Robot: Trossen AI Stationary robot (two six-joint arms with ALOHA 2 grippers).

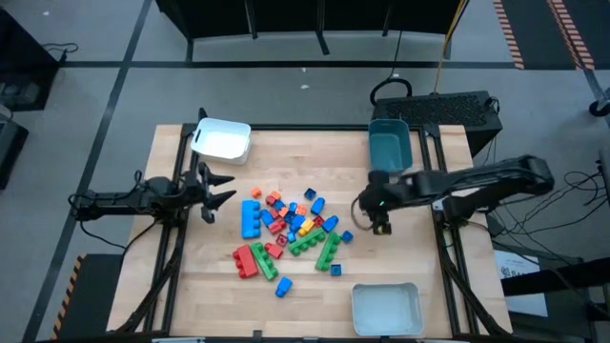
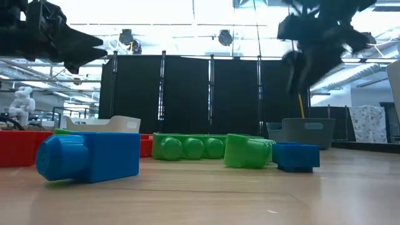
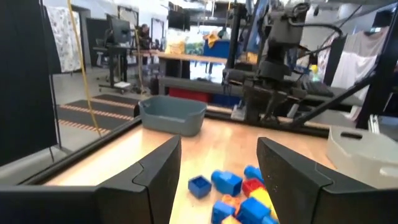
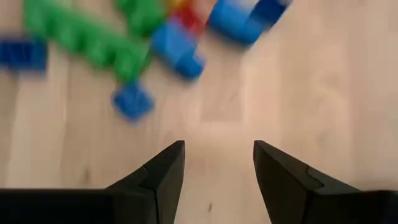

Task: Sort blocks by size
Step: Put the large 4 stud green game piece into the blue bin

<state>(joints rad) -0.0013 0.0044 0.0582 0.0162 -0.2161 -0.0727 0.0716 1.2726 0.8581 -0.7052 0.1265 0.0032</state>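
Note:
The blocks [image 1: 286,233] lie in a loose pile on the middle of the wooden table: red, blue, green, orange and yellow bricks. My right gripper [image 1: 379,227] hangs open above bare wood just right of the pile, fingers pointing down; its wrist view [image 4: 217,165] shows small blue bricks [image 4: 132,99] and a green bar [image 4: 87,40] below and ahead. My left gripper [image 1: 224,188] is open and empty at the pile's left, raised above the table; its wrist view [image 3: 217,168] looks across the pile toward the right arm.
A white tray [image 1: 221,140] stands at the far left. A teal tray [image 1: 390,145] stands at the far right. Another white tray [image 1: 386,309] stands at the near right edge. Bare wood lies right of the pile and along the near left.

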